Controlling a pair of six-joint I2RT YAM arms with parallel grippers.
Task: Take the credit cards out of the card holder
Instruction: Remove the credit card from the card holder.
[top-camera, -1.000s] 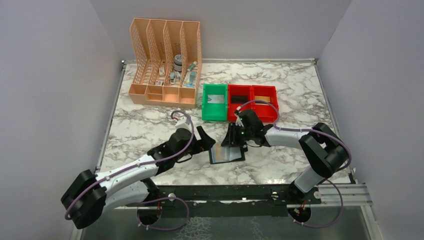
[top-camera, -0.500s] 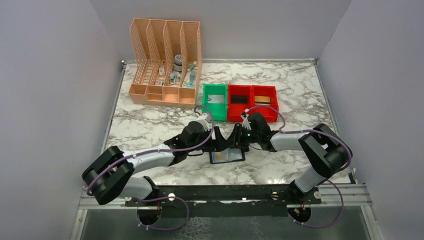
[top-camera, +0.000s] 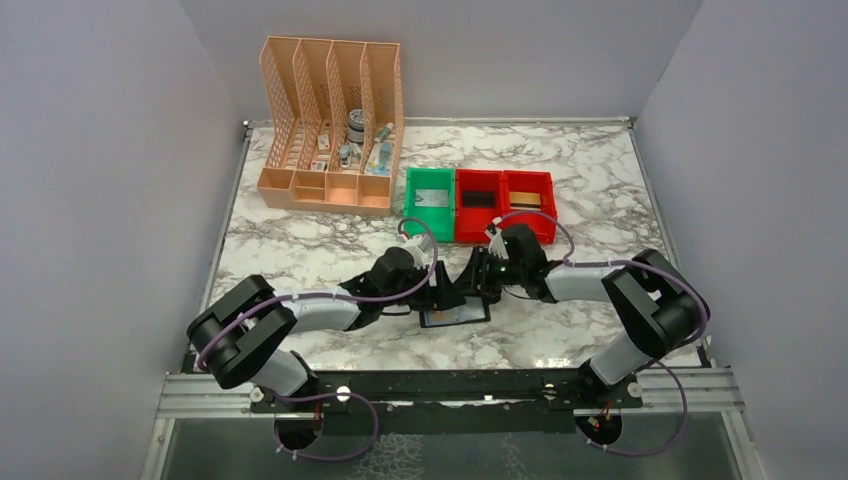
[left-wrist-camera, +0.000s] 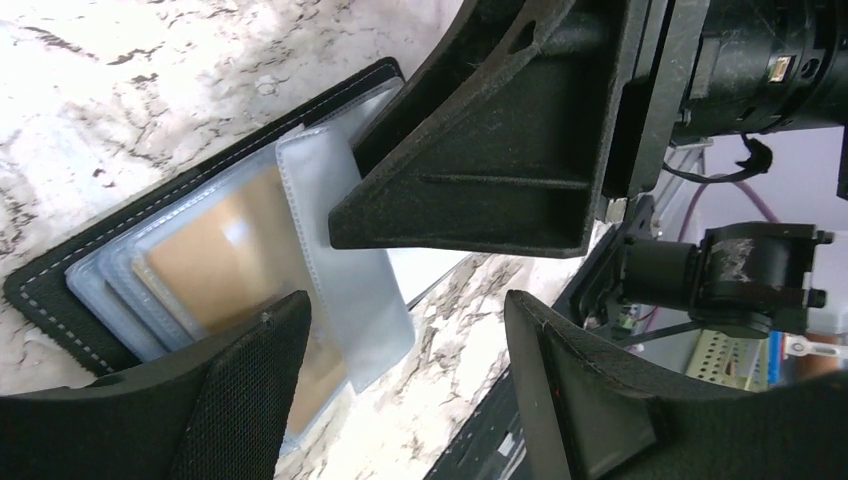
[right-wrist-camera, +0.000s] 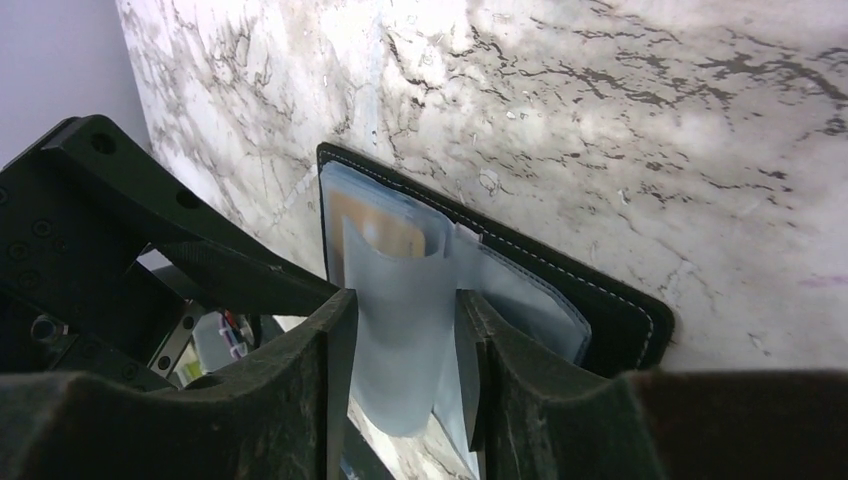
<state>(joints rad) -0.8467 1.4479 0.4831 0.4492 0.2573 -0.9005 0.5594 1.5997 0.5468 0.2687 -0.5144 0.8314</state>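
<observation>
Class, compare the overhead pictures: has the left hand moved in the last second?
Yes. The left hand has moved right, from level with the green bin's left edge to the wallet.

No text, number or brand can be read in any view. Small items (top-camera: 352, 140) in the peach file organizer (top-camera: 300, 90), far left on the worktop, carry labels too small to make out. The tan card (left-wrist-camera: 215, 255) in the card holder (left-wrist-camera: 60, 285) shows a plain, blurred face.
</observation>
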